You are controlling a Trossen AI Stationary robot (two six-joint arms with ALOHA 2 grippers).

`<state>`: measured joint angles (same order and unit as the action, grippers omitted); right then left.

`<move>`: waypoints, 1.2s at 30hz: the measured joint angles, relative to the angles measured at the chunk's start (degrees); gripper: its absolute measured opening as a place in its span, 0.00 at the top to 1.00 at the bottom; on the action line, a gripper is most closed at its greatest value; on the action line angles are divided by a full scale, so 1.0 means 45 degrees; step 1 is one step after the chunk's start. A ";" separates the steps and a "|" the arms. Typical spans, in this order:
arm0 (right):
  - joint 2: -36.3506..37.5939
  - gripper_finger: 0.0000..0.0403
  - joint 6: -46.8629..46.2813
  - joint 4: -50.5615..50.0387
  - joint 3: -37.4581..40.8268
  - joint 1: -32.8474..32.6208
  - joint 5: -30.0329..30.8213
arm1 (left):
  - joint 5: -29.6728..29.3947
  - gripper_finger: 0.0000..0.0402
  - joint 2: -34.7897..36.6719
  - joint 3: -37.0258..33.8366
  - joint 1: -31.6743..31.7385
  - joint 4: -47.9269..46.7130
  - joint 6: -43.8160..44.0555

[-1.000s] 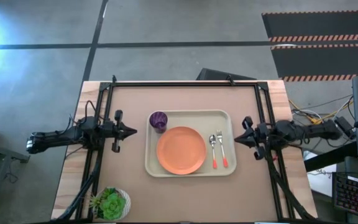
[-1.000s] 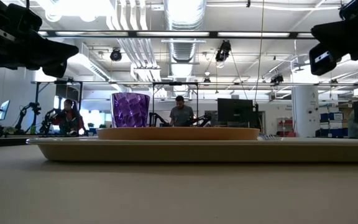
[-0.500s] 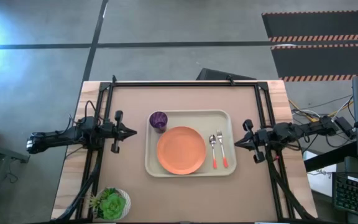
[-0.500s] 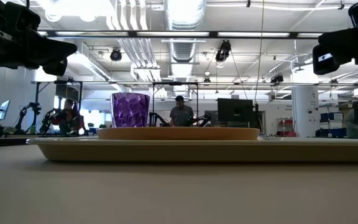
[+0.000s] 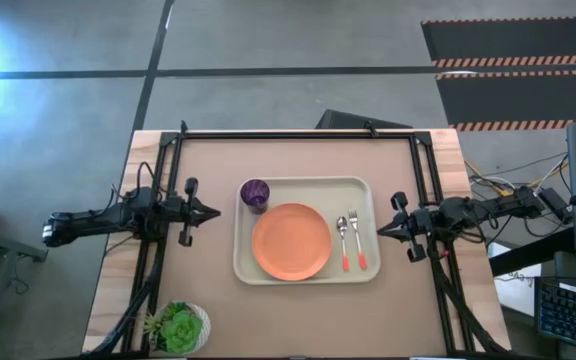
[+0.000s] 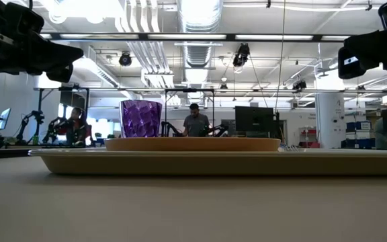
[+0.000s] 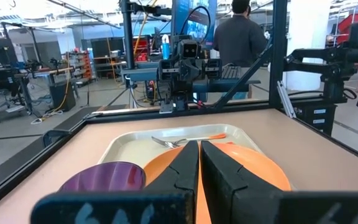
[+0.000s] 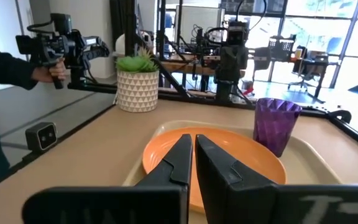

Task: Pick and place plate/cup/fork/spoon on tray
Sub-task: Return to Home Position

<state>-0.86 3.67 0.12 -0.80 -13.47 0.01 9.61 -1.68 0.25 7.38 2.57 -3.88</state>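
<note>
Four light, rigid items are resting on the tray (image 5: 306,187) — the plate (image 5: 291,241) offering its rim, cup (image 5: 255,193) its wall — while left gripper (image 5: 211,211) and right gripper (image 5: 382,230) are hovering with fingers together.

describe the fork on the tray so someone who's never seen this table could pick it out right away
Find the big cream tray mid-table. Right of the orange plate on it lie two small utensils with orange-red handles, side by side. The fork is the outer one, nearest the tray's right rim, with silver tines; the spoon beside it has a rounded bowl.
</note>
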 joint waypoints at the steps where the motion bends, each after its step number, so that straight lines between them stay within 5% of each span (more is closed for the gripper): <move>1: 0.0005 0.97 0.0038 -0.0005 0.0000 0.0000 0.0000 | 0.0000 1.00 -0.0031 0.0000 0.0000 0.0000 0.0000; 36: -0.0005 0.97 0.0192 0.0124 0.0010 0.0000 0.0039 | 0.0010 1.00 -0.0474 0.0000 0.0000 -0.0007 0.0107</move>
<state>-0.89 4.54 0.68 -0.75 -13.47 0.19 9.65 -3.81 0.25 7.38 2.53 -3.40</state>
